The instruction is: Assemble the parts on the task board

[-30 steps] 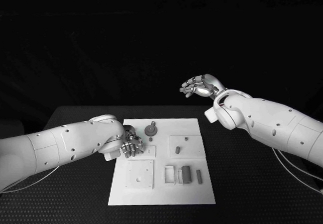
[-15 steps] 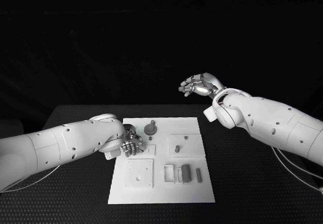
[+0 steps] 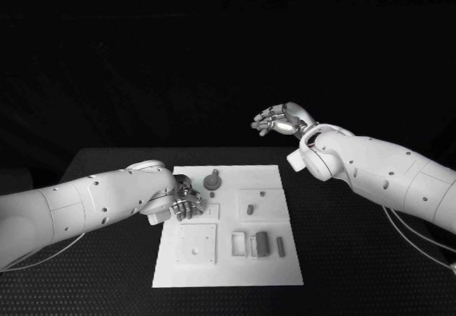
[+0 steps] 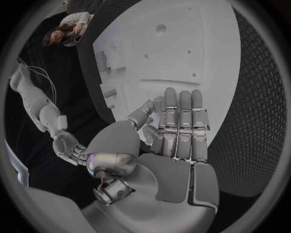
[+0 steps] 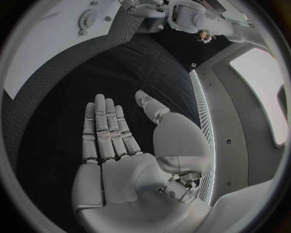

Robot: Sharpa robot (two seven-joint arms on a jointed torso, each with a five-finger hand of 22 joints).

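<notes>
Black table [image 3: 365, 276]: textured mat under everything I see from the head camera; the white task board [image 3: 274, 269] lies flat in its middle, long side running away from me.
White task board: square recesses and small fixtures across it; I can see it too in the left wrist view [image 4: 200, 43].
Left hand [image 3: 186, 202]: low over the board's left edge, about halfway along it; in the left wrist view [image 4: 176, 131] three fingers lie straight and side by side above the white plate; closed, thumb and index finger pinched together, most likely on a small part; I cannot tell whether the fingertips touch the plate.
Right hand [image 3: 278, 120]: raised well beyond the board's far edge; in the right wrist view [image 5: 115, 145] palm flat, fingers extended, thumb apart; released, holding nothing.
Parts: a round grey piece [image 3: 215, 181] near the far edge; a small peg [image 3: 250, 210] in the right-hand square; upright grey blocks [image 3: 261, 245] near the near right corner; the right hand apart from them.
</notes>
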